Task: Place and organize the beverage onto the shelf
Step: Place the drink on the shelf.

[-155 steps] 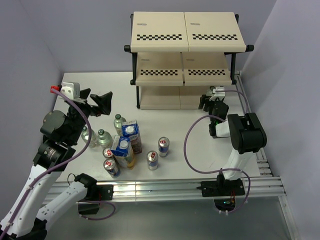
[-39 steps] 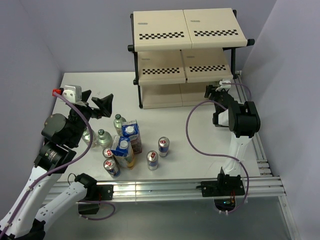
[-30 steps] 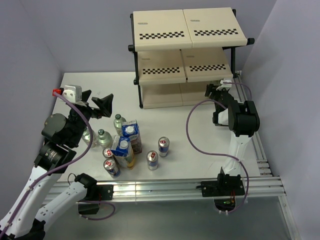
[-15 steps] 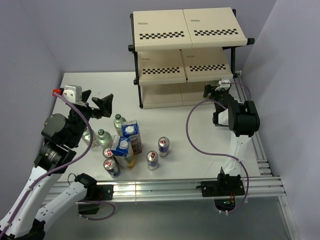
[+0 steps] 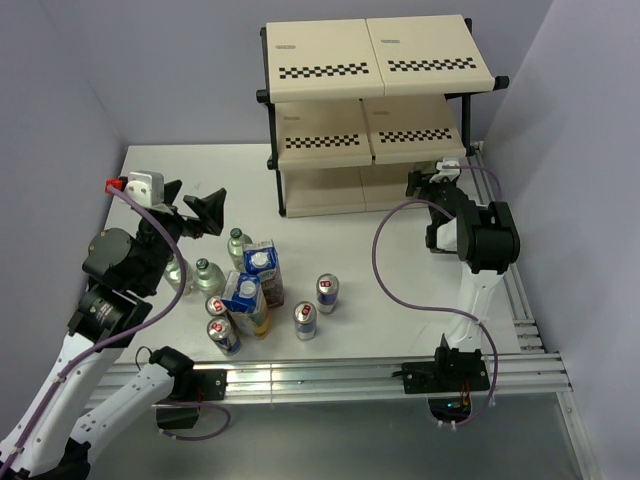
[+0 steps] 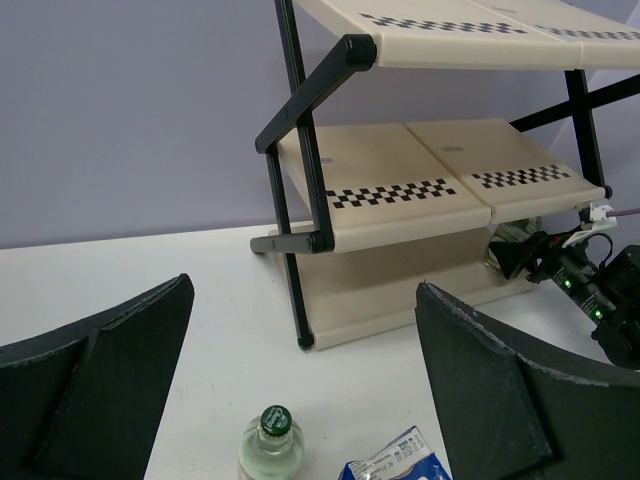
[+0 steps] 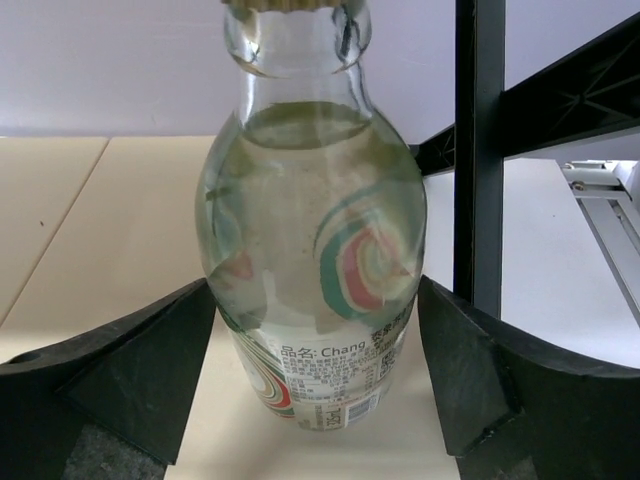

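The left arm (image 5: 110,270) rises from the near left corner, elbow folded and wrist lifted. The left tool (image 5: 190,205) is held high and points away, its two black fingers spread fully wide. The right arm (image 5: 485,245) stands upright with its forearm reaching forward and low. The right tool (image 5: 418,185) has its fingers parted; whether they grip cannot be told.
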